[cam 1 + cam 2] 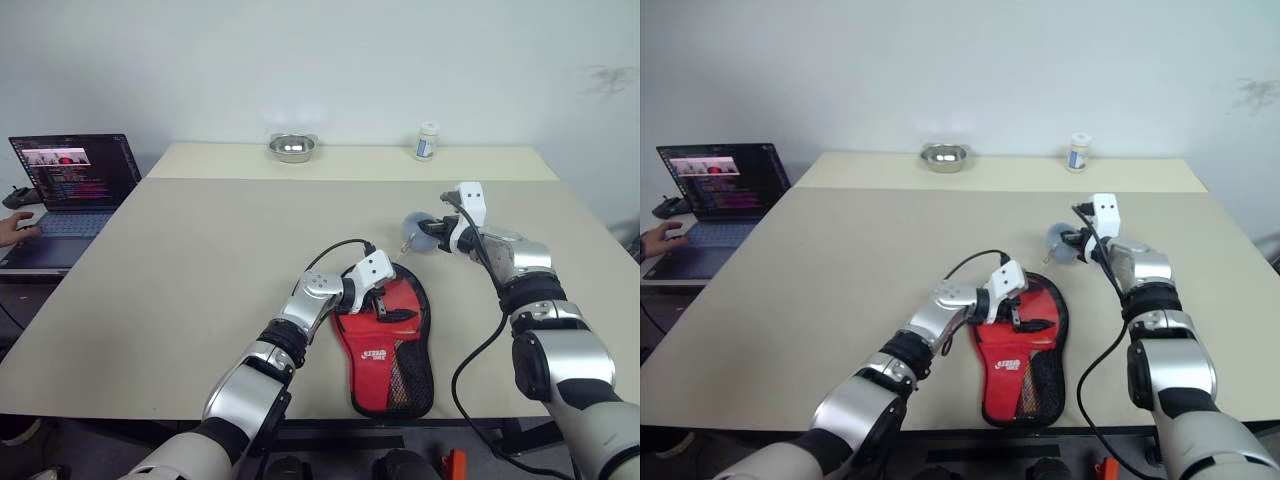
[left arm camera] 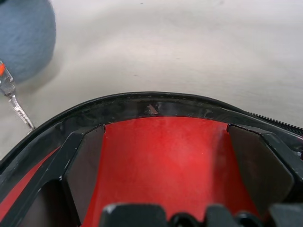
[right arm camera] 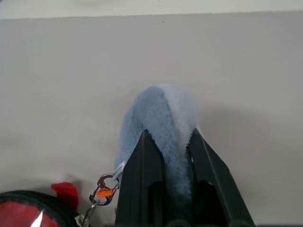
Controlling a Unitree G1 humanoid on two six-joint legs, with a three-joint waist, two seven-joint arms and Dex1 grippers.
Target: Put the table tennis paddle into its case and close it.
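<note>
The soft red paddle-shaped fabric case, with its black mesh pocket, white logo and black zipper edging, lay near the front edge of the wide beige table, its narrow end just short of that edge. The red fabric of the case showed at its rounded end, rimmed by the zipper edging. The left gripper rested on that rounded end with its black fingers spread wide over the red fabric, clamping nothing. Just beyond the case's rounded end sat a fluffy grey-blue pom-pom, joined to the case by a small metal clasp with an orange tab. The right gripper had its two black fingers pinched narrowly on the pom-pom, squeezing the fluff between them.

Broad bare tabletop lay open to the left and behind. At the far edge stood a small steel bowl and a small white jar, well apart. Beside the table's left edge an open laptop sat on a lower surface, a person's hand at it. A plain white wall closed the room behind.
</note>
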